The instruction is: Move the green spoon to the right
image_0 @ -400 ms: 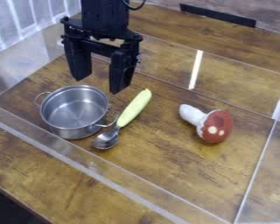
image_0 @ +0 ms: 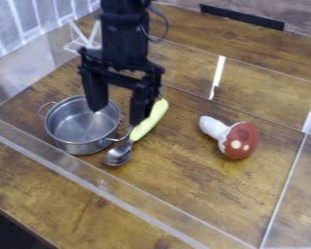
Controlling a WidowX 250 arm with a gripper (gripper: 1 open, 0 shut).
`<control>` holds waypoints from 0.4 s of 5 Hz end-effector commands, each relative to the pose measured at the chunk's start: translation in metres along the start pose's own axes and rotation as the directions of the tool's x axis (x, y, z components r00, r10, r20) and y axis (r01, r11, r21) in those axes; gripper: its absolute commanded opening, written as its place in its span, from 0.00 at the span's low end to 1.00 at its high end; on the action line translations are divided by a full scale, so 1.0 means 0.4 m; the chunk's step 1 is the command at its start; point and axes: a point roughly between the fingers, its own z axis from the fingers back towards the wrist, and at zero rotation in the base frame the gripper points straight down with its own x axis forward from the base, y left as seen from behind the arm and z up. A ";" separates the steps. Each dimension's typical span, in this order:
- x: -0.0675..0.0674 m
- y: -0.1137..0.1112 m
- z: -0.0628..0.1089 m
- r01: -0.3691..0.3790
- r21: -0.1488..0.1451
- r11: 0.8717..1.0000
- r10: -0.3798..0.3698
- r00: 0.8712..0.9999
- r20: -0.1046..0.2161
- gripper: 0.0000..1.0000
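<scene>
Gripper (image_0: pixel 120 95) points down (jaws wide) above green spoon (image_0: pixel 143 126).

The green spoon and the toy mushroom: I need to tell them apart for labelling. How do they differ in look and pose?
The green spoon is long and slim, with a pale yellow-green handle and shiny metal bowl; the mushroom is stubby, with a red cap and white stem. The spoon lies right beside the steel pot; the mushroom lies apart, further right. Both lie flat on the wooden table.
</scene>
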 end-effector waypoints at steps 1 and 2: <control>0.071 -0.003 0.030 -0.053 -0.018 0.998 0.054 0.993 0.108 1.00; 0.126 0.010 -0.008 -0.060 -0.025 0.998 0.063 0.988 0.137 1.00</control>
